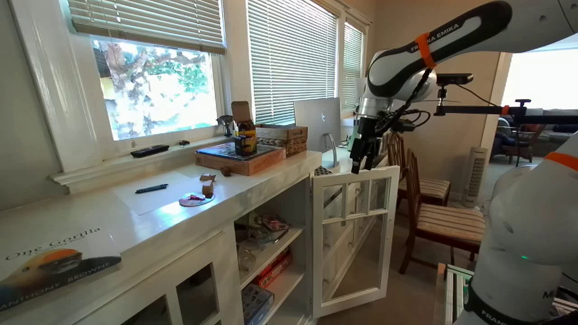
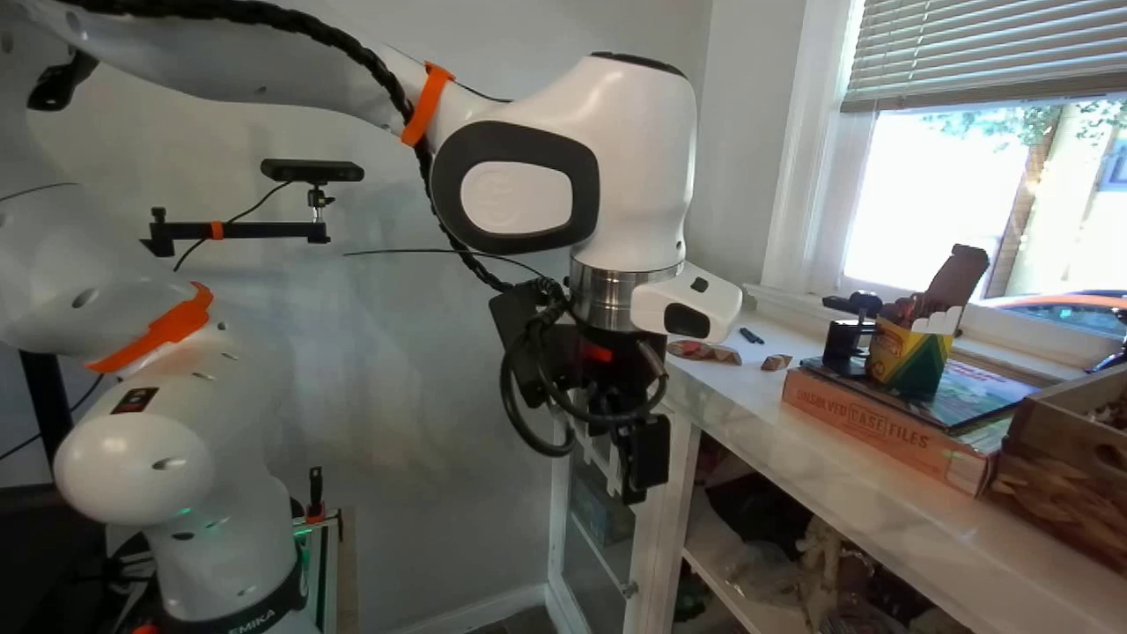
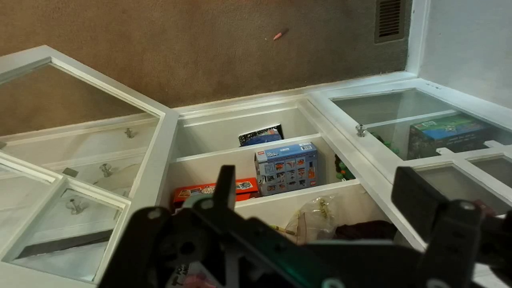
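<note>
- Claw [image 3: 316, 176]: spread wide, nothing seen held in the gap; points down in front of the cabinet [image 3: 346, 152].
- Nearest thing: glazed door [image 1: 355, 217], swung outward from the cabinet. In an exterior view the fingertips [image 1: 356, 166] overlap its top edge; whether they touch, I cannot tell.
- Risk: knock against the door. Likely cause, a sideways or downward move with depth misjudged; the leaf could swing and rebound, or a pane crack.
- Risk: cable loop [image 2: 539, 447] hangs beside the claw and might hook a door corner or the counter [image 2: 748, 405] edge.
- Risk: upper shelf [image 1: 275, 253] load looks loose; a low brush could drag out the limp plastic bag [image 3: 320, 216].
- Door: white-painted, probably wood; straight rails, rectangular panes, flat and reflective, presumably glass.
- Knob [image 3: 361, 130] on the neighbouring closed door: clear, faceted.
- Blue carton [image 3: 286, 170]: flat-sided printed card, crisp corners. Red box [image 3: 188, 194] beside it, lower.
- Bag: translucent, crumpled. Dark soft folds next to it, likely cloth [image 3: 366, 231].
- Floor [image 3: 192, 48]: brown, fine-grained, carpet-like.
- Claw surfaces: matt black, blocky, angular linkages.
</note>
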`<action>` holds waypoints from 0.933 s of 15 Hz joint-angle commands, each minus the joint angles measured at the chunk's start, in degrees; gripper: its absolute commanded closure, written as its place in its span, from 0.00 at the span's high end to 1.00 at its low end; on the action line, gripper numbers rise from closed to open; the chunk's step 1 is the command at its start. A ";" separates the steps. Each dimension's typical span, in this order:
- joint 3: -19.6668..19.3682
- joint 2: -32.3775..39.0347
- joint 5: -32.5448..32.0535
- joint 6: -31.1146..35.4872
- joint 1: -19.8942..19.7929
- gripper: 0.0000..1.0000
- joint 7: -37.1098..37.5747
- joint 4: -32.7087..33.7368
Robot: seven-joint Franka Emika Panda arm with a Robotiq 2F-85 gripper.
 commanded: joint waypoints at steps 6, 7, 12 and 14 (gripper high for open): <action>1.02 10.35 6.50 12.82 -1.87 1.00 10.49 0.31; 0.50 12.01 8.75 15.11 -0.81 1.00 8.77 -0.12; -0.17 19.89 20.00 20.39 4.61 1.00 -2.65 -0.35; 0.63 22.59 22.84 21.49 5.78 1.00 -6.29 -0.16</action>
